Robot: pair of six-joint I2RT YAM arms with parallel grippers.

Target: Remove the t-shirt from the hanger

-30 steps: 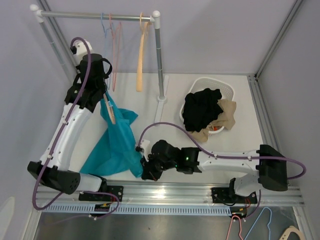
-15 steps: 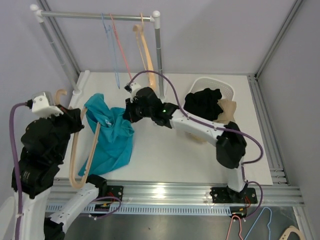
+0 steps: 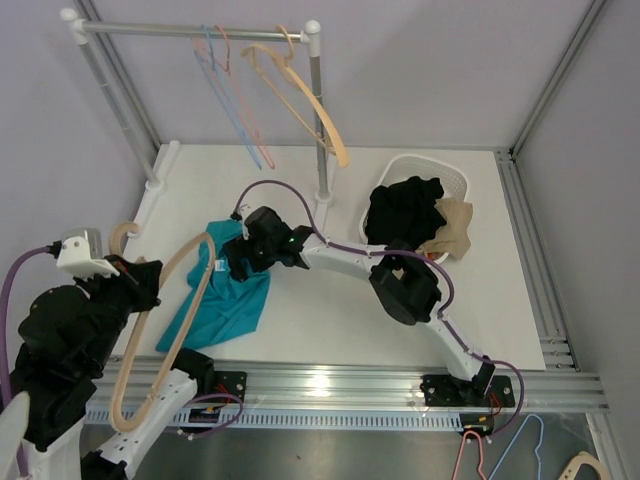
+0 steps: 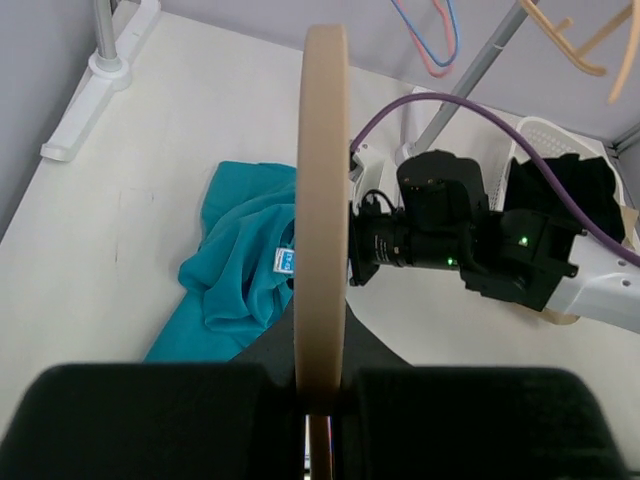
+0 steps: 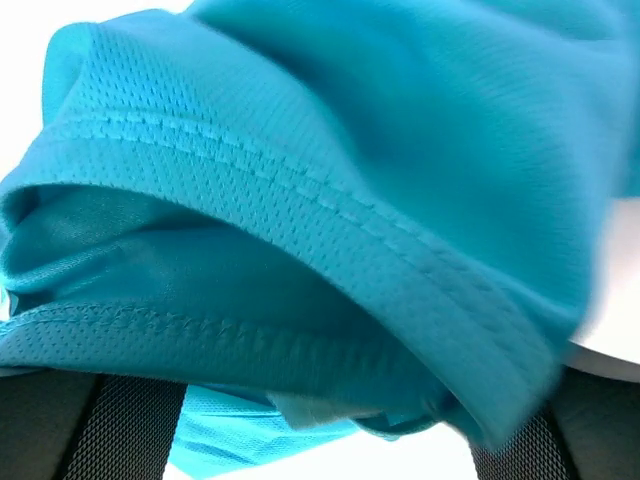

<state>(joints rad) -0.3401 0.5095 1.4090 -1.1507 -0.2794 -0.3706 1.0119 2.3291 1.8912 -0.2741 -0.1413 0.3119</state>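
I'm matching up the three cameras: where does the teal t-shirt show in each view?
Top external: t-shirt crumpled on the table, left of centre.
Left wrist: left of centre, partly behind the hanger.
Right wrist: fills nearly the whole frame.
Shared landmark: the tan hanger, seen in the top and left wrist views only.

Both arms were white tubes with chunky black joints: left arm [image 3: 70, 340] lower left, right arm [image 3: 345, 262] mid-frame. Fat purple cable [image 4: 440, 96] on each, tiny green LEDs [image 4: 522, 241] on the right one.
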